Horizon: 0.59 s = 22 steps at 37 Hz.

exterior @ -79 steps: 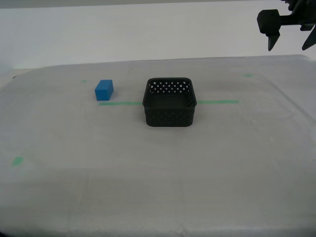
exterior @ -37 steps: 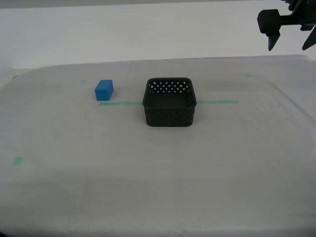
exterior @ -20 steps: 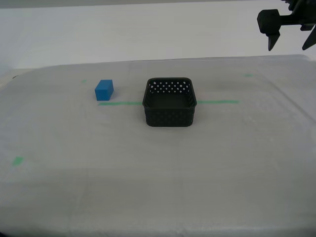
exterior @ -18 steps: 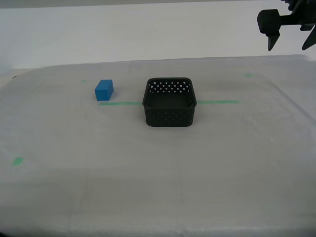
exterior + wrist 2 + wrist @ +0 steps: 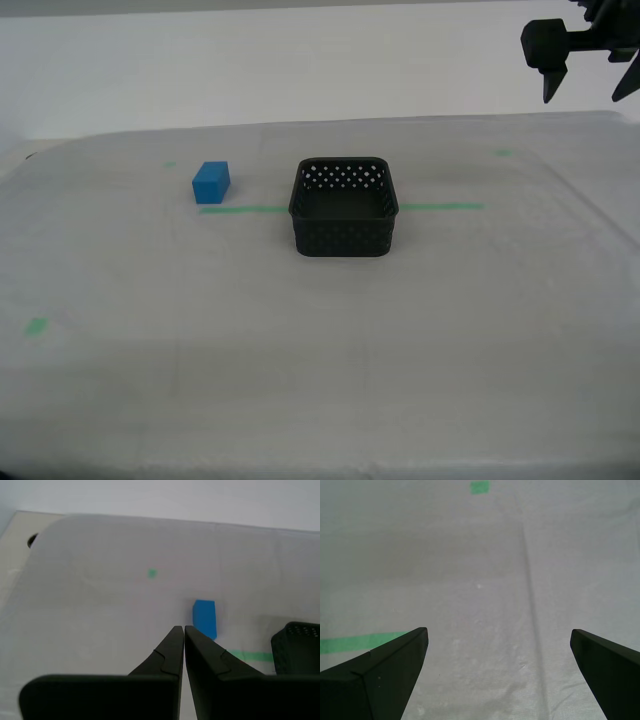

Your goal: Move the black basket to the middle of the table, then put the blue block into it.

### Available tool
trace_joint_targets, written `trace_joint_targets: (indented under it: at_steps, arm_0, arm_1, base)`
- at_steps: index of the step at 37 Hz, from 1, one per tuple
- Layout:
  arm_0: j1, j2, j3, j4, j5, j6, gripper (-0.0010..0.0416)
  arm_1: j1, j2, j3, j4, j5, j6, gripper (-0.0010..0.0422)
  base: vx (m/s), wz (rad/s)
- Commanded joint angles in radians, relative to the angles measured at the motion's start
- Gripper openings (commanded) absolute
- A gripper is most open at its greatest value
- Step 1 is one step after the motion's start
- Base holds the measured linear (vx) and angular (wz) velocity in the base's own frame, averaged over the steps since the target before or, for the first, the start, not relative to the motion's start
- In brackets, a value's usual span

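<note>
The black basket [image 5: 343, 238] stands upright and empty on the table [image 5: 300, 360], across the green tape line [image 5: 240, 209]. The blue block [image 5: 211, 181] sits on the cloth toward the exterior view's left of the basket, apart from it. My first gripper [image 5: 588, 98] hangs open, high at the exterior view's upper right, well away from both. The first wrist view shows its fingers [image 5: 497, 630] spread over bare cloth. My second gripper [image 5: 181, 626] is shut on nothing, above the cloth, with the blue block [image 5: 205, 618] just beyond its tips and the basket's corner [image 5: 297, 647] at the picture's edge. It does not appear in the exterior view.
Small green marks [image 5: 36, 325] [image 5: 503, 152] dot the cloth. An end of the tape line [image 5: 355, 642] and one mark [image 5: 480, 486] lie below my first gripper. The table's rounded far corner [image 5: 37, 535] shows beyond the block.
</note>
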Motion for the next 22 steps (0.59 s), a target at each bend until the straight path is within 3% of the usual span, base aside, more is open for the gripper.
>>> trace_joint_targets:
  at_steps: [1,22]
  arm_0:
    - [0.0,0.0,0.001,0.0,0.003,-0.001,0.0399]
    - [0.001,0.0,0.001,0.0,0.003,-0.001,0.0399]
  arm_1:
    - [-0.018,0.048,0.034,-0.023,-0.002,-0.013,0.0]
    - [-0.112,0.407,0.341,-0.17,0.013,-0.035,0.0]
  base:
    - [0.0,0.0]
    - [0.0,0.0]
